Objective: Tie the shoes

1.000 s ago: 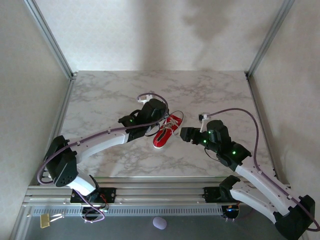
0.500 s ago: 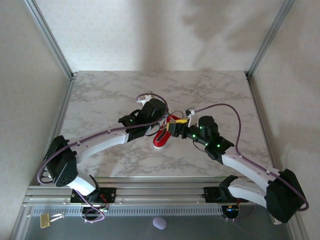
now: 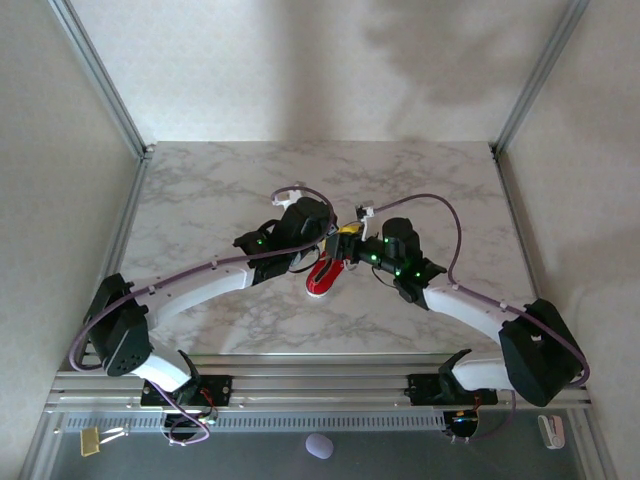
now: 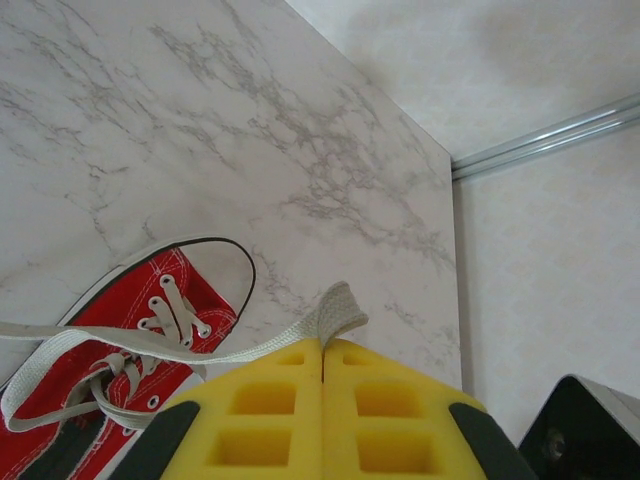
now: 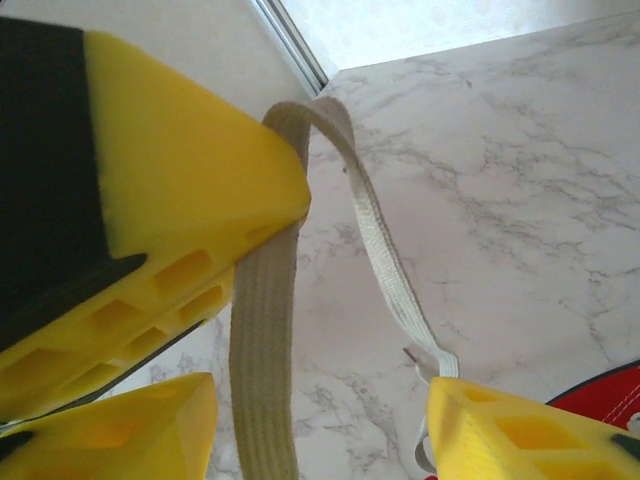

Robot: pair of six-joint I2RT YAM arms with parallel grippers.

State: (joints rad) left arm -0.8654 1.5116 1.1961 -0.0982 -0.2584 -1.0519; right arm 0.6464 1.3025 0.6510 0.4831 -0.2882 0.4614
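The marble bench [image 3: 200,200] carries one red shoe [image 3: 325,277] near its middle, lying flat with its white toe towards the far edge. The left arm [image 3: 200,280] and the right arm [image 3: 470,305] reach in from either side and meet just above the far, toe end of the shoe.

The left hand [image 4: 322,350] hangs over the shoe, which lies below it and to one side in the left wrist view. Its two yellow fingers [image 4: 265,420] are pressed flat together, pinching a white lace [image 4: 335,312]. A short loop of the lace pokes out past the fingertips, and the rest trails back down to the eyelets.

The right hand [image 5: 322,385] sits right against the left one, with its fingers [image 5: 110,430] spread apart. One strand of the lace loop drops through the gap between them; whether it touches either finger cannot be told. The red of the shoe shows at the lower corner of the right wrist view, just beyond this hand.
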